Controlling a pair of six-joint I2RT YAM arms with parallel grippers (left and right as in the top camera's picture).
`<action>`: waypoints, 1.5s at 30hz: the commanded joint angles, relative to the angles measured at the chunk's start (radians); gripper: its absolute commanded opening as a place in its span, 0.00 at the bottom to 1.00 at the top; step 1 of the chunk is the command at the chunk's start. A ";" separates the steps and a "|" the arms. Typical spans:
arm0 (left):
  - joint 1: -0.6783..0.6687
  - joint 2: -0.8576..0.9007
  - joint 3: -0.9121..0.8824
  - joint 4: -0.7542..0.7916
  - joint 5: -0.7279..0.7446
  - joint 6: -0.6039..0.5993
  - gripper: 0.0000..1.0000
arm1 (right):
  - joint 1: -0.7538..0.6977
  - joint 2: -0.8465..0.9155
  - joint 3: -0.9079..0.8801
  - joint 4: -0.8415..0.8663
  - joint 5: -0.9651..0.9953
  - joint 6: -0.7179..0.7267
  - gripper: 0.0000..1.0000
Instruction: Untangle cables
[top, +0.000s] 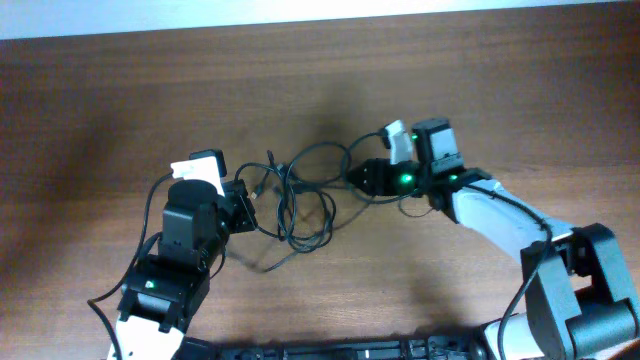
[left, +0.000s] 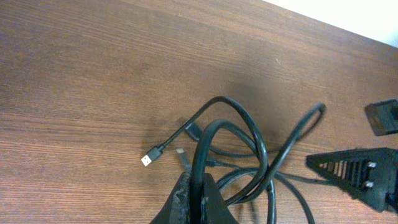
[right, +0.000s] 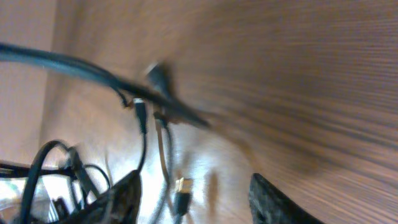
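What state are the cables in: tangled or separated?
Tangled. The cables form one bunch, loops crossing over each other in overhead and left wrist views.

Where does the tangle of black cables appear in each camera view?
Overhead: cables at the centre.
Left wrist: cables in the lower middle and right.
Right wrist: cables on the left, blurred.
Shared landmark: the brown wooden table.

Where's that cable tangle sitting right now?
In the overhead view, the cables are held partly off the table, between the left gripper and the right gripper.
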 joint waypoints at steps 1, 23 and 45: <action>0.005 -0.002 -0.003 0.009 -0.018 -0.015 0.00 | -0.115 -0.011 0.003 -0.038 0.031 -0.023 0.93; 0.077 -0.006 0.006 0.221 -0.146 0.071 0.00 | -0.062 -0.376 0.005 -0.040 -0.011 -0.037 0.99; 0.211 -0.307 0.032 0.122 0.029 0.100 0.00 | 0.174 -0.237 0.005 -0.116 0.006 0.035 0.99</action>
